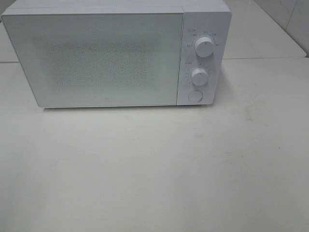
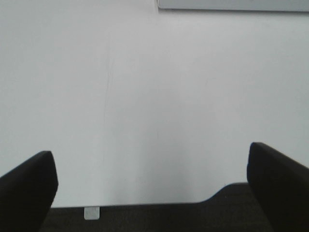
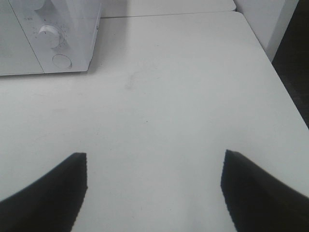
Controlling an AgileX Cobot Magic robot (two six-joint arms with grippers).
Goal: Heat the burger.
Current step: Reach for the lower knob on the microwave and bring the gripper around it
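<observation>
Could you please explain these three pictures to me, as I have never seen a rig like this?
This is a robot with two arms, each ending in a two-fingered gripper. The exterior high view comes from a camera mounted above, looking down on a white table. A white microwave stands on it, door closed, with two knobs and a round button on the right of its front. The other two pictures come from cameras on the wrists, and the dark shapes in them are the fingers. The left gripper and the right gripper are both open and hold nothing. No burger shows in any picture.
</observation>
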